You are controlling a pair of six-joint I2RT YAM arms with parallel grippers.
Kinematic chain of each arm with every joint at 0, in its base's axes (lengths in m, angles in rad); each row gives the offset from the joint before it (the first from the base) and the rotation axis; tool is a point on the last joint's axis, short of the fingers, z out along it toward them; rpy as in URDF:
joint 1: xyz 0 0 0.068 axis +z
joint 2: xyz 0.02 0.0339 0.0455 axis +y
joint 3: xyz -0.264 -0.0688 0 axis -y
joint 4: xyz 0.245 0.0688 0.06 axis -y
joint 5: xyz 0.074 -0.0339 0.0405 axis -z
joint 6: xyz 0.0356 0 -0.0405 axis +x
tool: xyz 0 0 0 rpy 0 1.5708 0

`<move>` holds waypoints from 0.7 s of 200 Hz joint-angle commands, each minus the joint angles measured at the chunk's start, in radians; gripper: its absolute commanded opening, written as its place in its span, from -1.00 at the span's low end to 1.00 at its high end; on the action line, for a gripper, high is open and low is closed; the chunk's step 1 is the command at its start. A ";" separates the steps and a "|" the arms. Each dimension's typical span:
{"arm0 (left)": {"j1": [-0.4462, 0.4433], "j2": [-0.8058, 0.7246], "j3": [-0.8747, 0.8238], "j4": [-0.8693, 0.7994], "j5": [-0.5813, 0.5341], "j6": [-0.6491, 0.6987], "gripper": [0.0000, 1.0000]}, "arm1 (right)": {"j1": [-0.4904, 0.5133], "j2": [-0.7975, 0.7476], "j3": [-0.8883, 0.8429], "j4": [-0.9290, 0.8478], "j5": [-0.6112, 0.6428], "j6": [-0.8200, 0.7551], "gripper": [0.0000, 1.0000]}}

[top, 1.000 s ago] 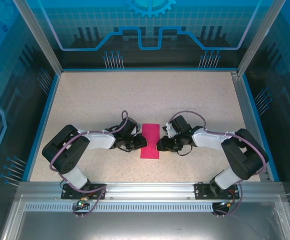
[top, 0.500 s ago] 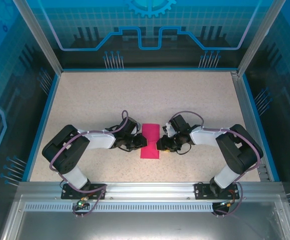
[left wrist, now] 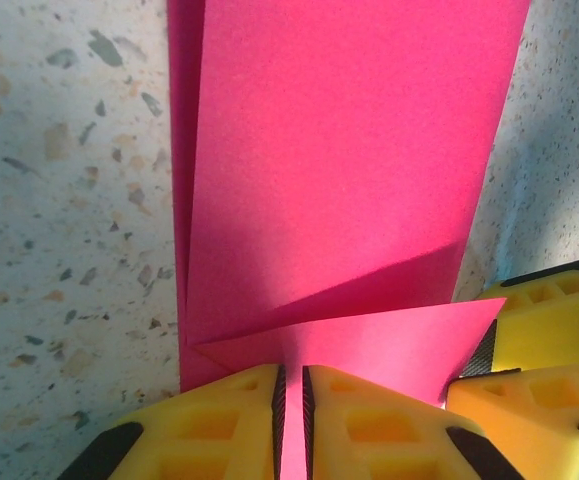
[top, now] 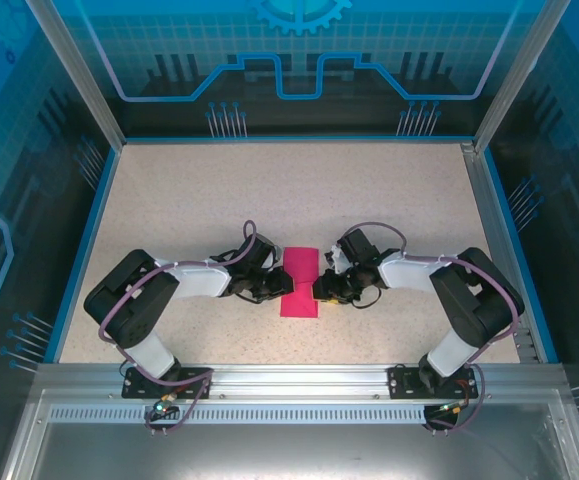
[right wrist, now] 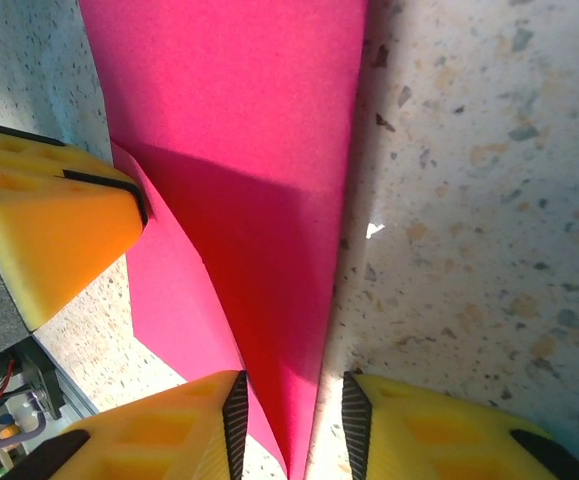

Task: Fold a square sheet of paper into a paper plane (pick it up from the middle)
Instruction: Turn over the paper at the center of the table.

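Note:
The magenta-pink sheet of paper [top: 301, 281] lies folded into a narrow strip on the table between both arms. My left gripper [top: 281, 289] is at its lower left edge. In the left wrist view this gripper [left wrist: 292, 420] is slightly open over a thin raised layer of the paper [left wrist: 349, 150], with creased flaps just ahead of it. My right gripper [top: 319, 290] is at the strip's lower right edge. Its jaws [right wrist: 294, 420] stand open, with a lifted fold of the paper [right wrist: 259, 150] tapering down between them, untouched by the pads.
The speckled table [top: 269, 190] stretches wide behind the paper, bounded by a blue rim and clear walls. The right gripper's yellow fingers [left wrist: 549, 350] sit close beside the left's. The left gripper's fingers [right wrist: 49, 230] appear in the right wrist view.
The right arm's elbow has drawn in to the left, while its gripper stays at the paper's right edge. The left arm and the paper have not visibly moved.

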 commanded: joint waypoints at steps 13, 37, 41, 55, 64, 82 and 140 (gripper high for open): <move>-0.007 0.002 0.029 -0.033 -0.012 0.028 -0.66 | 0.020 0.021 0.029 0.053 -0.003 0.018 -0.37; -0.007 0.002 0.028 -0.035 -0.014 0.029 -0.67 | 0.023 0.012 0.034 0.039 0.015 0.016 -0.34; -0.007 0.002 0.030 -0.035 -0.013 0.028 -0.66 | 0.023 0.016 0.037 0.039 0.013 0.015 -0.34; -0.007 0.004 0.030 -0.034 -0.013 0.029 -0.66 | 0.022 0.029 0.040 0.046 0.003 0.016 -0.34; -0.007 0.002 0.031 -0.036 -0.013 0.029 -0.67 | 0.023 0.030 0.038 0.045 0.014 0.020 -0.34; -0.007 0.001 0.031 -0.038 -0.015 0.029 -0.67 | 0.024 0.025 0.028 0.059 0.012 0.024 -0.35; -0.006 -0.004 0.036 -0.039 -0.014 0.024 -0.67 | 0.032 0.035 0.027 0.080 -0.003 -0.002 -0.52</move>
